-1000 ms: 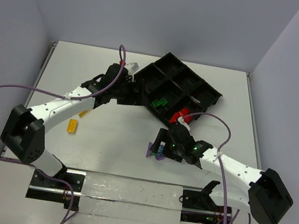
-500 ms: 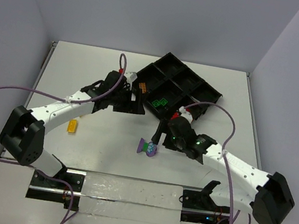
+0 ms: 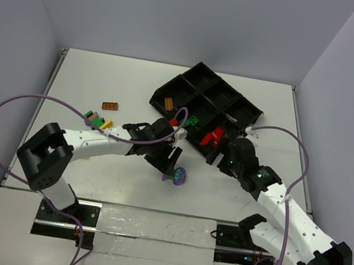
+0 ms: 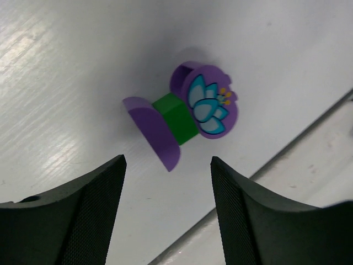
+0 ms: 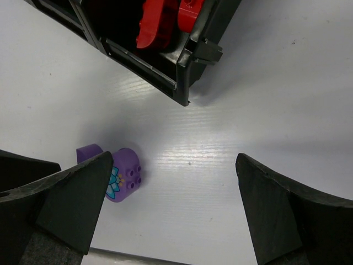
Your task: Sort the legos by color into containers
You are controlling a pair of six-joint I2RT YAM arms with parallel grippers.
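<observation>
1. Loose legos lie on the left of the table (image 3: 131, 83), well apart from the tray and unsorted: a brown-orange brick (image 3: 109, 105) and a green-yellow-purple cluster (image 3: 99, 121).
2. The left gripper (image 4: 166, 165) hangs over the purple flower piece (image 4: 182, 113), jaws apart, with neither pad touching it.
3. The piece lies on its side on the table, near the tray's front corner. In the left wrist view its long axis runs from lower left to upper right, with the printed flower face at the upper-right end.
4. Judged step: pick-up of the flower piece. The next move calls for lowering, straddling the green middle and clamping.
5. The black divided tray (image 3: 249, 106) holds orange, green and red bricks (image 3: 212, 137) in separate compartments. No purple shows in it.
6. The right gripper (image 5: 175, 160) has its jaws wide apart and holds nothing, beside the tray corner.
</observation>
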